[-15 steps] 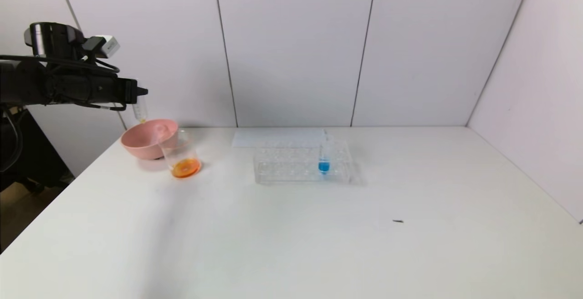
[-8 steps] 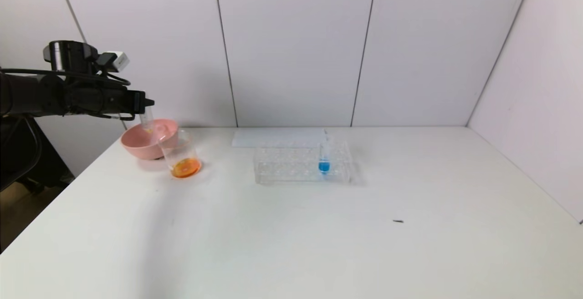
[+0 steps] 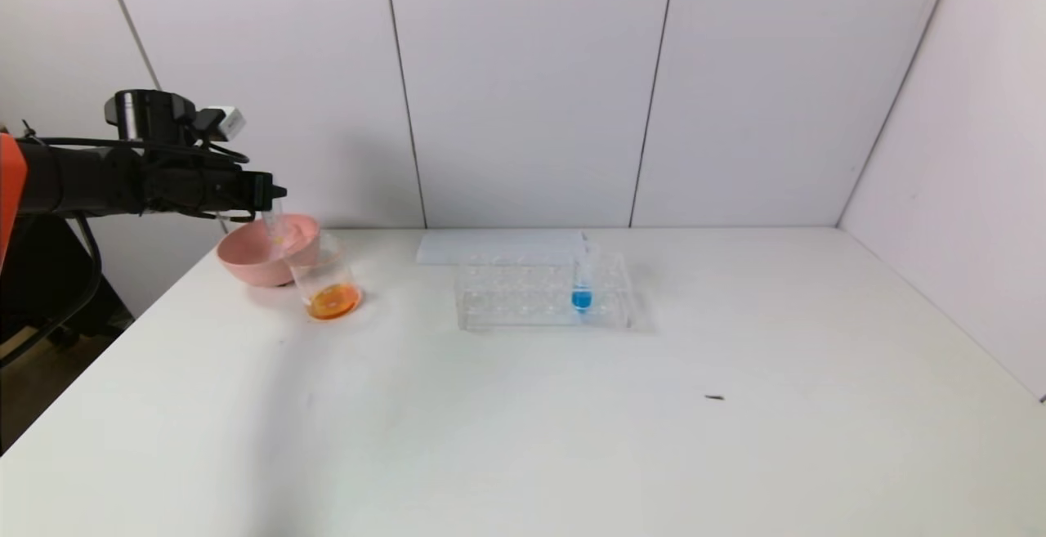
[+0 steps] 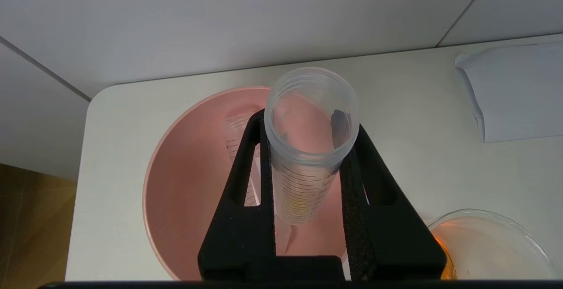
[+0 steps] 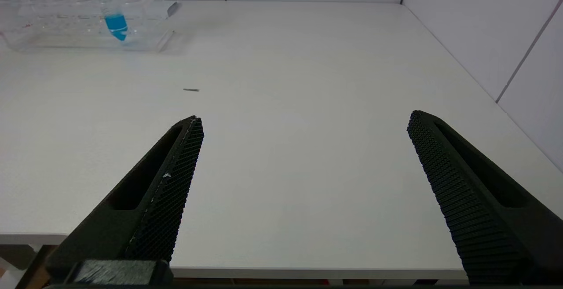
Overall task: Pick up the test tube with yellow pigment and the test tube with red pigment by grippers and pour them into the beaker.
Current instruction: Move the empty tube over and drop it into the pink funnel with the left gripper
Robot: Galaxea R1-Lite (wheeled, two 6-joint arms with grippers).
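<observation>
Your left gripper (image 4: 308, 157) has its black jaws clamped on a slim clear graduated test tube (image 4: 305, 161), nearly empty with a faint yellow tint at its tip, held roughly upright over the pink round bowl (image 3: 245, 259) at about 10 o'clock on the white tabletop (image 3: 572, 422). A second clear tube (image 4: 239, 148) lies inside that bowl. The small clear tapered beaker (image 3: 325, 279), orange liquid in its bottom, stands just beside the bowl toward 4 o'clock of it. The clear plastic tube rack (image 3: 539, 296) sits near 12 o'clock, one tube with blue liquid (image 3: 582, 279) upright in it. Your right gripper (image 5: 303, 166) hangs low over the near right tabletop edge, jaws spread wide, holding nothing.
</observation>
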